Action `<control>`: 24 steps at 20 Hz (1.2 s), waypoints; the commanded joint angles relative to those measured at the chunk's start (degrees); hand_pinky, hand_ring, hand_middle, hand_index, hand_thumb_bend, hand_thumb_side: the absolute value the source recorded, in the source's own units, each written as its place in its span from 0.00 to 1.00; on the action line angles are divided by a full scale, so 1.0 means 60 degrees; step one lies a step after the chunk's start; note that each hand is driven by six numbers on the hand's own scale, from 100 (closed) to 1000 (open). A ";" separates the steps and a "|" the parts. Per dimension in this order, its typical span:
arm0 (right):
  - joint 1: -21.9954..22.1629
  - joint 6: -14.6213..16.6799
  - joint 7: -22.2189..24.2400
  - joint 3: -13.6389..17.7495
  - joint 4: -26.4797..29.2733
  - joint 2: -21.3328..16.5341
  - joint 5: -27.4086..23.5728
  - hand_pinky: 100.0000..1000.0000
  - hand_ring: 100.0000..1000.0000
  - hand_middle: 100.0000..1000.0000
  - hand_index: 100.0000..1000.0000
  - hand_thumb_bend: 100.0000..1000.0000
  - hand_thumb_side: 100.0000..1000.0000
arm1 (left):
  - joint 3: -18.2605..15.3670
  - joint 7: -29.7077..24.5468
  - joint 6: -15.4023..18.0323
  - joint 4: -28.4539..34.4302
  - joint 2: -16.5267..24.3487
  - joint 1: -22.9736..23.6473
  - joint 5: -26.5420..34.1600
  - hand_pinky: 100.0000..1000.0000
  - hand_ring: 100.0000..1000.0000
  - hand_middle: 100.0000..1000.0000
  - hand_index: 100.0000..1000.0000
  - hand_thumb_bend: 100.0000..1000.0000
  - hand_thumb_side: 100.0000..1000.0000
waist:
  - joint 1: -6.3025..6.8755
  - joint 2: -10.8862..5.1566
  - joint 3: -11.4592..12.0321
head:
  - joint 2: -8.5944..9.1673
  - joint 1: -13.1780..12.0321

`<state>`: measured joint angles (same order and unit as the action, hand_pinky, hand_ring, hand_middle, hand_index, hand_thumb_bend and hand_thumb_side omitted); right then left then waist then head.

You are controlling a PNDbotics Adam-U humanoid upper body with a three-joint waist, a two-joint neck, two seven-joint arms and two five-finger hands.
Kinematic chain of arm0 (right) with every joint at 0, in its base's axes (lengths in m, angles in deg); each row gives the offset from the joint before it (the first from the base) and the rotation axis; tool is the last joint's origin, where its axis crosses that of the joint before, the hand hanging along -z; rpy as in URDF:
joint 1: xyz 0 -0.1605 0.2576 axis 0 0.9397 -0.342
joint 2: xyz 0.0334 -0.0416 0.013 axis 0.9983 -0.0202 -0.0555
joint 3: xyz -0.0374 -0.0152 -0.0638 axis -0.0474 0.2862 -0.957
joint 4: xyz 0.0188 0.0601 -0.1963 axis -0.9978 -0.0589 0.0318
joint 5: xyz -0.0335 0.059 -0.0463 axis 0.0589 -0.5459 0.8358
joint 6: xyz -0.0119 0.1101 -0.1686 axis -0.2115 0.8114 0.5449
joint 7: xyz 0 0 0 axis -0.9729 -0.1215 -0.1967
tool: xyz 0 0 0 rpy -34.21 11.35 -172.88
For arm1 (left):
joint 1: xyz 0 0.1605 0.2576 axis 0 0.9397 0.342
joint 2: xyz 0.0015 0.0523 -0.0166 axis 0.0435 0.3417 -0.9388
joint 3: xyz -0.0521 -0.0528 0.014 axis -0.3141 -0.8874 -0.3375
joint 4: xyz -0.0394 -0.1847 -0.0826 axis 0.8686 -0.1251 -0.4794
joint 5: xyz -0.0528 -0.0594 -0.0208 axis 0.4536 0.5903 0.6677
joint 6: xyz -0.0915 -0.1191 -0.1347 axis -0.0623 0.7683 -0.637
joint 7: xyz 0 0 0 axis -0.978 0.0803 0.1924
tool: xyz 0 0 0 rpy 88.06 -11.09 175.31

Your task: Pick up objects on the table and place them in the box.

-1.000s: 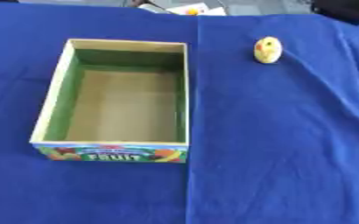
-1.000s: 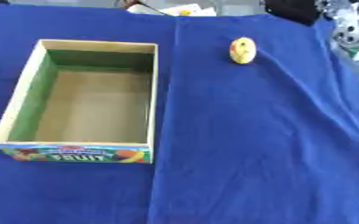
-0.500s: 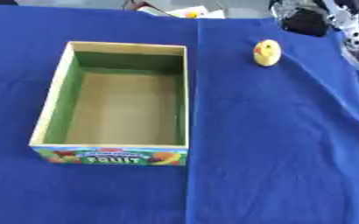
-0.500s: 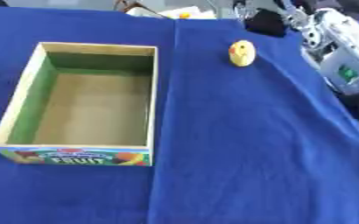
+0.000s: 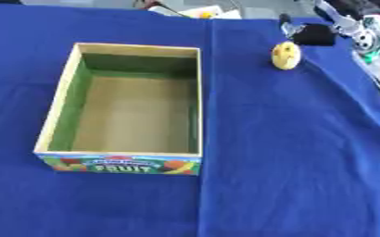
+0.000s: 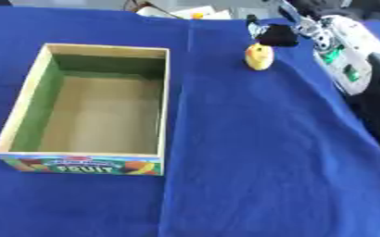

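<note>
On the tabletop (image 5: pixel 290 152): blue cloth cover.
Box (image 5: pixel 128 106): left of centre, open top, nothing inside, "FRUIT" printed on near wall.
Yellow object (image 6: pixel 259 57): small, rounded, on the cloth at far right, well apart from box.
Right hand (image 6: pixel 276 33): just behind yellow object; fingers blurred, state cannot be told.
Left hand: unseen.
</note>
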<state>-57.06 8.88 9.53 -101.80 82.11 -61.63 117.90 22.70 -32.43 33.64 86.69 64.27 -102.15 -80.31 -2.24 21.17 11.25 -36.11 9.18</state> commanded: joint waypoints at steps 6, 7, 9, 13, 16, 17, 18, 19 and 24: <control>-0.0538 0.1062 0.1102 0.0526 -0.1514 -0.0016 0.0207 0.95 0.91 0.89 1.00 0.22 0.88 | 0.0003 -0.0037 -0.0020 0.0164 0.0142 -0.0032 -0.0029 0.53 0.80 0.83 0.80 0.00 1.00 | 0.0016 -0.0143 -0.0041 | 0.0090 -0.0096; -0.0541 0.1199 0.1239 0.0562 -0.1602 -0.0028 0.0206 0.95 0.91 0.90 1.00 0.23 0.89 | 0.0002 -0.0038 -0.0022 0.0164 0.0143 -0.0032 -0.0033 0.53 0.80 0.83 0.80 0.00 1.00 | 0.0016 -0.0138 -0.0045 | 0.0089 -0.0103; -0.0517 0.1477 0.1517 0.0625 -0.1704 -0.0068 0.0194 0.95 0.90 0.91 1.00 0.24 0.90 | 0.0000 -0.0041 -0.0026 0.0164 0.0143 -0.0032 -0.0043 0.53 0.80 0.83 0.80 0.00 1.00 | 0.0014 -0.0129 -0.0054 | 0.0097 -0.0117; -0.0448 0.1937 0.2060 0.0852 -0.1805 -0.0180 0.0229 0.96 0.90 0.91 1.00 0.23 0.86 | -0.0001 -0.0051 -0.0035 0.0164 0.0148 -0.0047 -0.0060 0.53 0.80 0.83 0.80 0.00 1.00 | 0.0015 -0.0113 -0.0075 | 0.0104 -0.0144; -0.0413 0.1987 0.2470 0.0997 -0.1786 -0.0218 0.0235 0.95 0.89 0.92 1.00 0.21 0.79 | -0.0001 -0.0057 -0.0042 0.0164 0.0140 -0.0053 -0.0068 0.53 0.80 0.83 0.80 0.00 1.00 | 0.0015 -0.0098 -0.0073 | 0.0128 -0.0153; -0.0415 0.1960 0.2606 0.1039 -0.1762 -0.0225 0.0241 0.95 0.89 0.91 1.00 0.20 0.76 | 0.0000 -0.0060 -0.0042 0.0164 0.0140 -0.0058 -0.0072 0.53 0.80 0.83 0.80 0.00 1.00 | 0.0015 -0.0092 -0.0070 | 0.0135 -0.0161; -0.0423 0.1909 0.2745 0.1080 -0.1727 -0.0238 0.0271 0.95 0.88 0.91 1.00 0.16 0.71 | 0.0000 -0.0063 -0.0040 0.0164 0.0139 -0.0064 -0.0074 0.53 0.80 0.83 0.80 0.00 1.00 | 0.0014 -0.0086 -0.0069 | 0.0141 -0.0166; -0.0431 0.1830 0.2877 0.1112 -0.1688 -0.0252 0.0344 0.95 0.88 0.91 1.00 0.15 0.68 | 0.0001 -0.0064 -0.0039 0.0164 0.0138 -0.0071 -0.0075 0.53 0.80 0.83 0.80 0.00 1.00 | 0.0010 -0.0079 -0.0069 | 0.0149 -0.0169; -0.0493 0.1434 0.3550 0.1282 -0.1482 -0.0197 0.0728 0.94 0.86 0.90 1.00 0.16 0.66 | 0.0015 -0.0085 -0.0046 0.0164 0.0120 -0.0101 -0.0080 0.53 0.80 0.83 0.80 0.00 1.00 | -0.0003 -0.0025 -0.0044 | 0.0212 -0.0160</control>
<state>-58.85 17.91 29.91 -95.05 71.89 -60.74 121.50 22.70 -32.70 33.38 86.69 64.26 -102.23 -80.62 -2.27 22.13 10.98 -35.58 8.26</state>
